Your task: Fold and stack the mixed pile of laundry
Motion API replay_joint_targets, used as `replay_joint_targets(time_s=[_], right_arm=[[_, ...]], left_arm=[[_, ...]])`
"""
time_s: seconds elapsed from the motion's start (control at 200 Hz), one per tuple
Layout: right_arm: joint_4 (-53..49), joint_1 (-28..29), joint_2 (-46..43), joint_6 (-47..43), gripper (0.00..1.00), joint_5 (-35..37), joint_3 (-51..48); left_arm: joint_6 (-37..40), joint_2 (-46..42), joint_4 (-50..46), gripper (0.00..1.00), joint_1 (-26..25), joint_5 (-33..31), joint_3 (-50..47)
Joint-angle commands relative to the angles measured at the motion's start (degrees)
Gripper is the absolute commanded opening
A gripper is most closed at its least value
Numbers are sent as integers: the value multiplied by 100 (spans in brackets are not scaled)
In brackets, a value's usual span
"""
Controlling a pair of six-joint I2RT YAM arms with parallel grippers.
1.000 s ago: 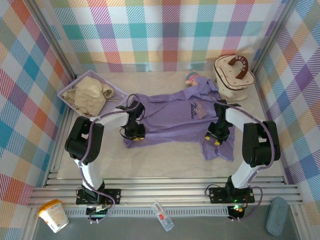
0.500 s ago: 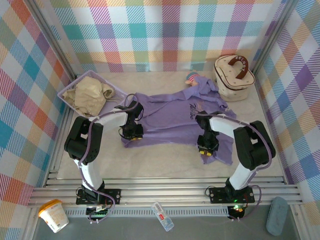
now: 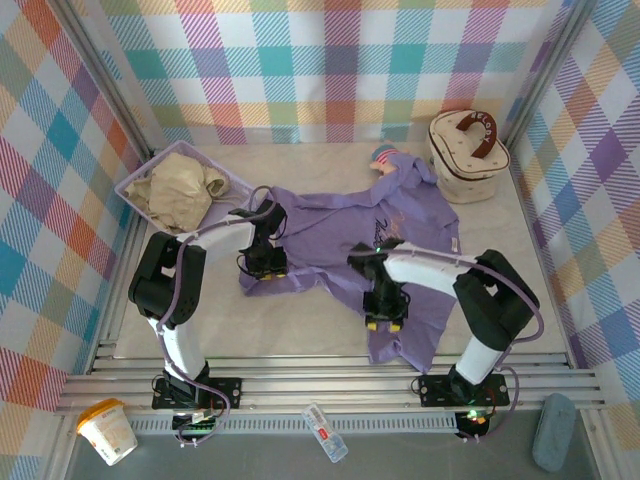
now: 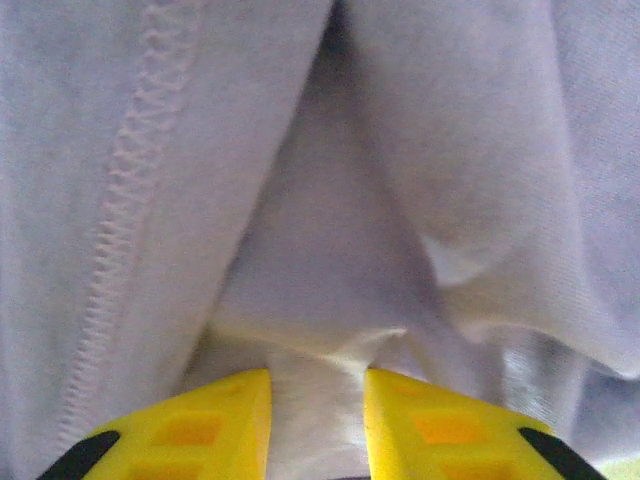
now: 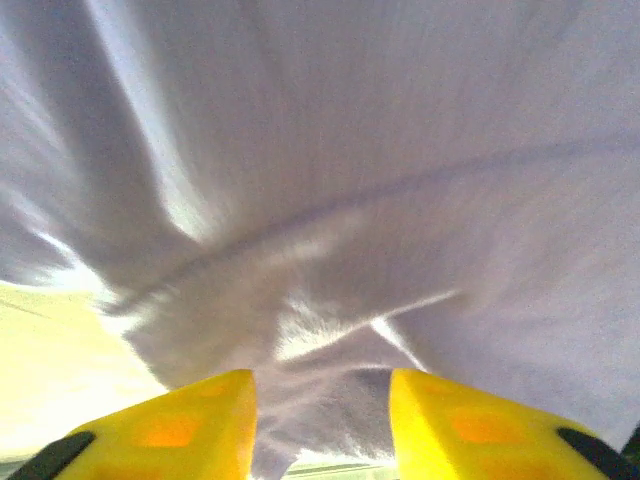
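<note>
Lavender T-shirt (image 3: 320,235): rumpled across the middle of the worktop (image 3: 300,330), well apart from the beige garment (image 3: 178,190) heaped in the basket (image 3: 135,170) at upper left. Pinched in two places: left fingers (image 4: 190,420) clenched on a gathered ridge of cloth beside a stitched hem, right fingers (image 5: 180,430) clamped on a bunched fold, creases fanning out from the grip. Likely trouble from here: such thin pinches slipping free under any firm pull; opposing tugs drawing the cloth into a rope instead of a flat panel; a dragged edge doubling under itself and spoiling the fold; the far tip, just beside the cream case (image 3: 465,155) at upper right, catching there. As for heading: longest run slanting from upper right down to lower centre of the frame, with a shorter lobe reaching left beneath the left arm (image 3: 215,238); chest print (image 3: 385,222) near the middle; collar end impossible to tell in this crumpled state.
</note>
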Motion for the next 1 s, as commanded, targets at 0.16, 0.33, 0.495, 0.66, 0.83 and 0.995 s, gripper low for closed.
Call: replay_joint_targets(time_s=[0.16, 0.33, 0.495, 0.66, 0.83, 0.995], right_arm=[[420, -1912, -131, -667, 44, 325, 950], [985, -2839, 835, -818, 43, 141, 1379], [867, -3538, 1627, -659, 43, 261, 1731], [815, -4219, 1399, -261, 44, 339, 1177], [794, -4673, 581, -184, 45, 284, 278], [861, -4693, -217, -148, 45, -17, -618]], left_arm=[[231, -352, -487, 53, 159, 177, 809], [197, 203, -8, 53, 231, 383, 1131], [278, 645, -41, 53, 239, 462, 1071], [548, 510, -235, 51, 239, 376, 406], [612, 30, -584, 46, 163, 820, -495], [155, -936, -866, 46, -172, 1392, -1292]])
